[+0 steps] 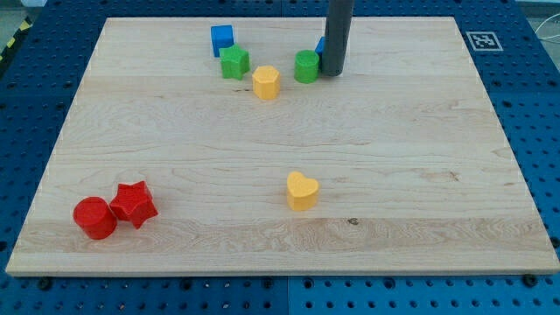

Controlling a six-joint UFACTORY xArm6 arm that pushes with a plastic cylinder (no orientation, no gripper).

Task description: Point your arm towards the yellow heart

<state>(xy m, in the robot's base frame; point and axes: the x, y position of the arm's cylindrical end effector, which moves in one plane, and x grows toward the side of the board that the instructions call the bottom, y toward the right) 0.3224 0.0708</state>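
Wooden table. My tip, a bare rod with no jaws, sits at 12 o'clock beside green block. Yellow heart lies toward 6 o'clock; slide straight down, path looks unobstructed.

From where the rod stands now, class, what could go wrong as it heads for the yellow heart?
1. My tip rests beside the green cylinder; swinging toward the view's left could shove it.
2. A blue block sits partly hidden behind the rod and might get dragged.
3. Overshooting could push the yellow heart toward the board's near edge.
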